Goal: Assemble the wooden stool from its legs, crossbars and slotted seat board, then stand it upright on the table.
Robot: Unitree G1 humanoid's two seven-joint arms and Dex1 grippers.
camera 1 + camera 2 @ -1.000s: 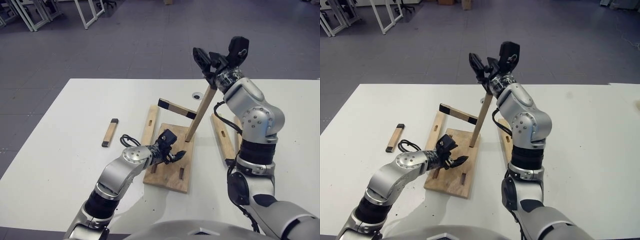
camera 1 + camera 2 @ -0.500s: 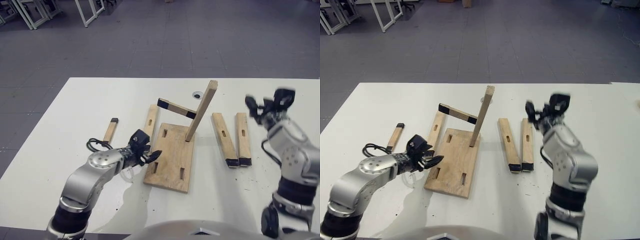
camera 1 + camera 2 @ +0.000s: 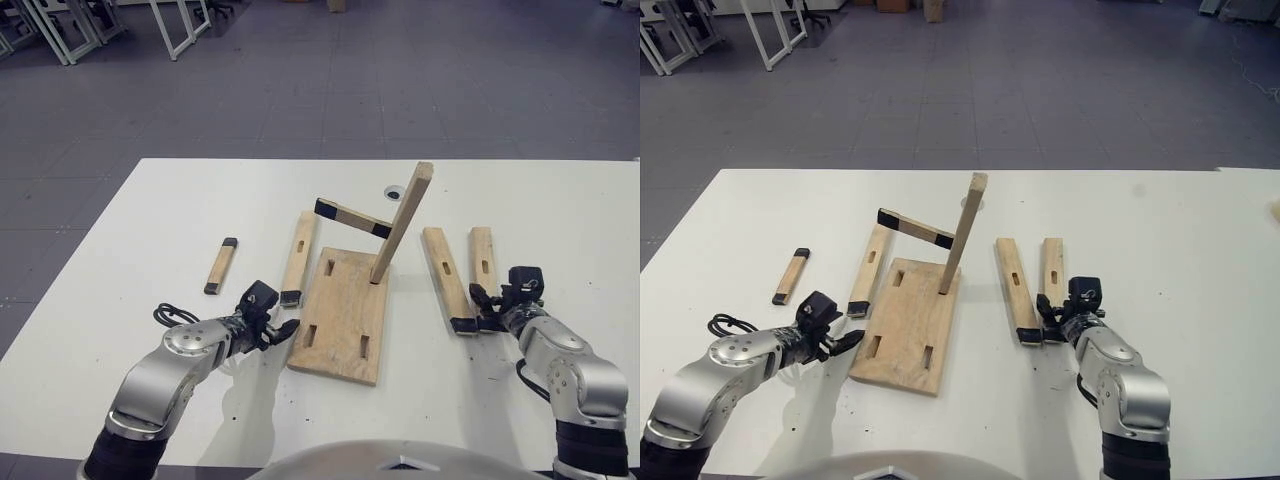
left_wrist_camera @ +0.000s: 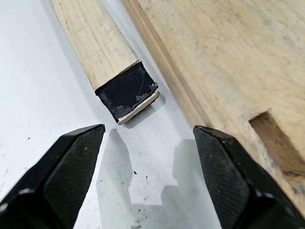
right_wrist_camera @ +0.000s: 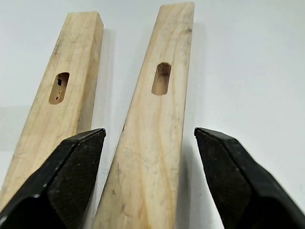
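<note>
Left gripper [image 4: 148, 130] sat open at black-capped leg [image 4: 95, 43] end, beside seat board [image 4: 228, 57]. Right gripper [image 5: 149, 130] was open astride a slotted leg [image 5: 157, 109].

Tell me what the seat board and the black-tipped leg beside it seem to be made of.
Seat board: pale bare wood, visible grain, rough-cut slots. Leg: same unvarnished light wood. Its black tip: likely paint or rubber, scuffed; can't tell which.

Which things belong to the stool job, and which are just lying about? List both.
Job: seat board, upright leg, attached crossbar, left loose leg, inner right leg, outer right leg, loose crossbar.
Lying about: cable hole, white frames behind.
</note>
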